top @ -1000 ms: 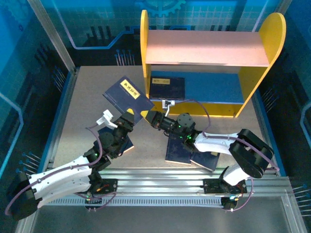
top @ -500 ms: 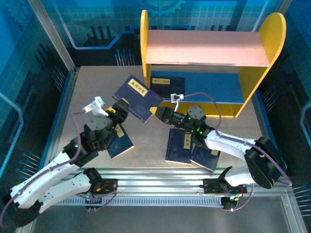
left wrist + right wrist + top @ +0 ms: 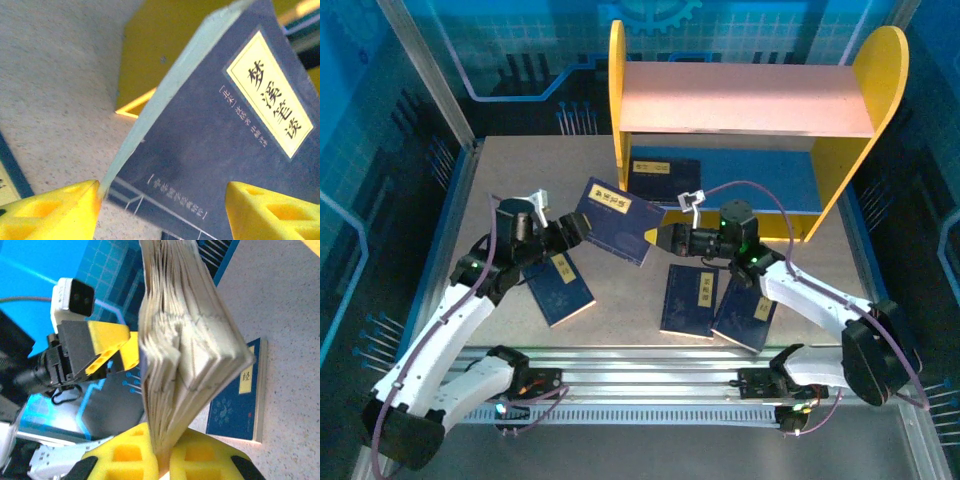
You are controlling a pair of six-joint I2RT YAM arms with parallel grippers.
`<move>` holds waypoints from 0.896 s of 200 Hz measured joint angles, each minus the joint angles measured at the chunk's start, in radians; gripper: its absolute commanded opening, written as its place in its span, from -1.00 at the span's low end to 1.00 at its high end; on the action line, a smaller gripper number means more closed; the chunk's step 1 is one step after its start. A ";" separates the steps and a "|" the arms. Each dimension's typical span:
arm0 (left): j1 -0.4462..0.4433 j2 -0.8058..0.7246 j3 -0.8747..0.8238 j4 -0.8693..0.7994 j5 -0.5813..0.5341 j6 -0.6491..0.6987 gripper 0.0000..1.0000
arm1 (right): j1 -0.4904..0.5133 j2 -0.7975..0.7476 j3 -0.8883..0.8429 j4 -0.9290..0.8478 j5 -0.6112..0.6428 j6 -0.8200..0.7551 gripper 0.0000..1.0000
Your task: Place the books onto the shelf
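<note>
Carrying book (image 3: 616, 221) toward shelf (image 3: 745, 100): right gripper (image 3: 655, 236) clamped on its page edge, book aloft near shelf's yellow side panel (image 3: 617, 90). Left gripper (image 3: 572, 232) jaws apart, holding nothing. Next: close left gripper on book's other edge.

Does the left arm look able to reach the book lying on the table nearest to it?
Probably yes: its jaws stand open, and that book lies flat and uncovered close beside it.

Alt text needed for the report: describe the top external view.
Right gripper holds a navy book above the table in front of the shelf, with the left gripper open at the book's other edge. Three more books lie on the table; another book lies on the shelf's lower board.
</note>
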State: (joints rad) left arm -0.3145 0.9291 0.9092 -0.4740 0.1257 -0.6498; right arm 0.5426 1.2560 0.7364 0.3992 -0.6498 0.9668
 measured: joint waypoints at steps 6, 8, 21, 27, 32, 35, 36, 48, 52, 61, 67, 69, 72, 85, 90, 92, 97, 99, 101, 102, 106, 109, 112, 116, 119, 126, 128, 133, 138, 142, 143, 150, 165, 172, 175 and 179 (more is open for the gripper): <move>0.000 0.006 0.000 0.000 0.025 0.010 0.38 | -0.009 -0.009 0.005 -0.023 -0.019 -0.013 -0.83; 0.000 0.007 0.000 0.000 0.031 0.013 0.38 | -0.012 -0.012 0.006 -0.030 -0.026 -0.018 -0.83; 0.000 0.012 0.000 0.001 0.064 0.032 0.40 | -0.034 -0.029 0.010 -0.066 -0.066 -0.039 -0.83; 0.000 0.012 0.000 0.000 0.077 0.041 0.40 | -0.042 -0.035 0.010 -0.077 -0.080 -0.046 -0.82; 0.000 0.012 0.000 0.001 0.087 0.048 0.40 | -0.051 -0.041 0.010 -0.087 -0.095 -0.052 -0.82; 0.000 0.012 0.000 0.001 0.092 0.050 0.40 | -0.055 -0.043 0.010 -0.093 -0.103 -0.054 -0.82; 0.000 0.013 0.000 0.001 0.094 0.051 0.41 | -0.056 -0.044 0.010 -0.094 -0.106 -0.054 -0.82; 0.001 0.012 0.000 0.002 0.115 0.059 0.41 | -0.070 -0.049 0.010 -0.109 -0.137 -0.064 -0.83; 0.001 0.012 0.000 0.004 0.124 0.060 0.40 | -0.074 -0.050 0.010 -0.113 -0.146 -0.067 -0.82; 0.001 0.013 0.000 0.010 0.142 0.067 0.40 | -0.079 -0.050 0.010 -0.120 -0.169 -0.071 -0.82; 0.001 0.012 0.000 0.015 0.155 0.071 0.40 | -0.079 -0.050 0.010 -0.123 -0.183 -0.074 -0.82; 0.001 0.012 0.000 0.016 0.161 0.071 0.39 | -0.080 -0.050 0.010 -0.124 -0.188 -0.075 -0.82; 0.002 0.012 0.000 0.020 0.168 0.072 0.38 | -0.081 -0.050 0.010 -0.124 -0.196 -0.075 -0.82; 0.002 0.012 0.000 0.041 0.200 0.074 0.34 | -0.084 -0.050 0.010 -0.124 -0.229 -0.079 -0.82; 0.002 0.012 0.000 0.051 0.214 0.074 0.32 | -0.085 -0.049 0.010 -0.122 -0.239 -0.078 -0.82; 0.002 0.012 0.000 0.054 0.221 0.074 0.31 | -0.086 -0.049 0.010 -0.122 -0.245 -0.078 -0.82; 0.003 0.011 -0.002 0.065 0.233 0.074 0.30 | -0.088 -0.048 0.010 -0.121 -0.253 -0.078 -0.82; 0.003 0.011 -0.002 0.066 0.237 0.074 0.29 | -0.089 -0.048 0.010 -0.121 -0.257 -0.078 -0.82; 0.003 0.011 -0.002 0.070 0.241 0.075 0.28 | -0.090 -0.047 0.010 -0.121 -0.260 -0.078 -0.82; 0.003 0.011 -0.002 0.071 0.243 0.075 0.28 | -0.092 -0.047 0.010 -0.120 -0.262 -0.078 -0.82; 0.003 0.010 -0.004 0.077 0.253 0.074 0.26 | -0.093 -0.045 0.010 -0.117 -0.269 -0.077 -0.81; 0.004 0.009 -0.005 0.081 0.258 0.074 0.25 | -0.096 -0.045 0.010 -0.115 -0.273 -0.077 -0.81; 0.005 0.008 -0.007 0.086 0.263 0.074 0.24 | -0.099 -0.043 0.010 -0.113 -0.277 -0.077 -0.81; 0.005 0.005 -0.010 0.092 0.269 0.074 0.22 | -0.101 -0.042 0.010 -0.109 -0.280 -0.074 -0.82; 0.005 0.003 -0.012 0.095 0.274 0.074 0.20 | -0.104 -0.041 0.010 -0.106 -0.284 -0.074 -0.82; 0.006 -0.002 -0.018 0.103 0.280 0.075 0.15 | -0.108 -0.039 0.010 -0.099 -0.294 -0.070 -0.82; 0.007 -0.003 -0.019 0.105 0.283 0.075 0.13 | -0.110 -0.038 0.010 -0.096 -0.296 -0.069 -0.82; 0.008 -0.008 -0.023 0.110 0.288 0.076 0.06 | -0.112 -0.037 0.010 -0.093 -0.301 -0.066 -0.82; 0.008 -0.013 -0.026 0.113 0.290 0.072 -0.01 | -0.114 -0.036 0.010 -0.090 -0.306 -0.066 -0.81; 0.010 -0.016 -0.028 0.114 0.292 0.076 -0.07 | -0.115 -0.036 0.010 -0.088 -0.308 -0.066 -0.81; 0.010 -0.017 -0.028 0.114 0.293 0.075 -0.09 | -0.115 -0.036 0.010 -0.087 -0.309 -0.065 -0.81; 0.012 -0.023 -0.031 0.115 0.295 0.074 -0.18 | -0.117 -0.035 0.010 -0.084 -0.315 -0.063 -0.81; 0.014 -0.034 -0.033 0.118 0.303 0.073 -0.33 | -0.121 -0.034 0.010 -0.081 -0.323 -0.062 -0.79; 0.015 -0.038 -0.034 0.121 0.309 0.074 -0.41 | -0.122 -0.032 0.010 -0.080 -0.325 -0.062 -0.78; 0.016 -0.040 -0.035 0.122 0.311 0.078 -0.45 | -0.123 -0.031 0.010 -0.080 -0.327 -0.062 -0.77; 0.016 -0.041 -0.036 0.123 0.314 0.074 -0.49 | -0.125 -0.030 0.010 -0.080 -0.328 -0.061 -0.76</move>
State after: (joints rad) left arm -0.2981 0.8879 0.8734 -0.3508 0.4393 -0.5762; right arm 0.4175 1.2263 0.7464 0.3195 -0.9779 0.9054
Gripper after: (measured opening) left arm 0.311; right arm 0.110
